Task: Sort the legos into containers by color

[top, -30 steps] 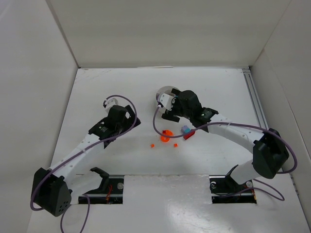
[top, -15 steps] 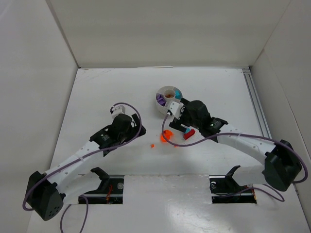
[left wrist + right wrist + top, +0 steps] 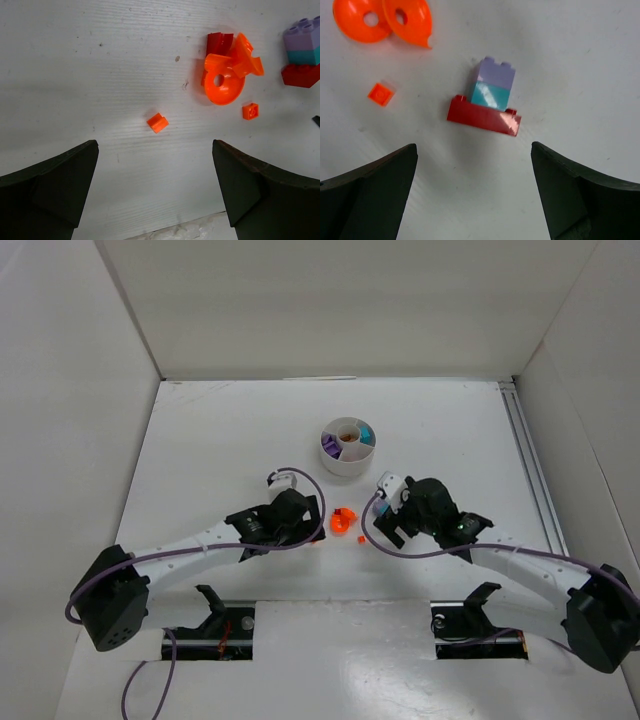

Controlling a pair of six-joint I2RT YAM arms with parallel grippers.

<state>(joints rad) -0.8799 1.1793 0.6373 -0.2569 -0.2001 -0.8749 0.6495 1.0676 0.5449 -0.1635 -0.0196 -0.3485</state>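
The white round dish (image 3: 348, 462) stands at the table's middle, with purple, teal and orange pieces in its sections. My left gripper (image 3: 315, 522) is open and empty just left of the orange pieces (image 3: 343, 520). In the left wrist view it (image 3: 155, 150) frames a tiny orange brick (image 3: 157, 122), with an orange ring piece (image 3: 223, 86), a red piece (image 3: 219, 40) and a small orange tile (image 3: 250, 110) beyond. My right gripper (image 3: 385, 525) is open and empty; in its wrist view it (image 3: 473, 150) sits just short of a lilac-teal-red stack (image 3: 490, 96).
Two orange round pieces (image 3: 362, 20) and a small orange tile (image 3: 381, 94) lie left of the stack in the right wrist view. White walls enclose the table. A rail (image 3: 527, 455) runs along the right side. The two grippers face each other closely across the pieces.
My right gripper has drawn back from the dish to the stack. My left gripper has moved right and nearer, up to the orange pieces. The dish now shows uncovered.
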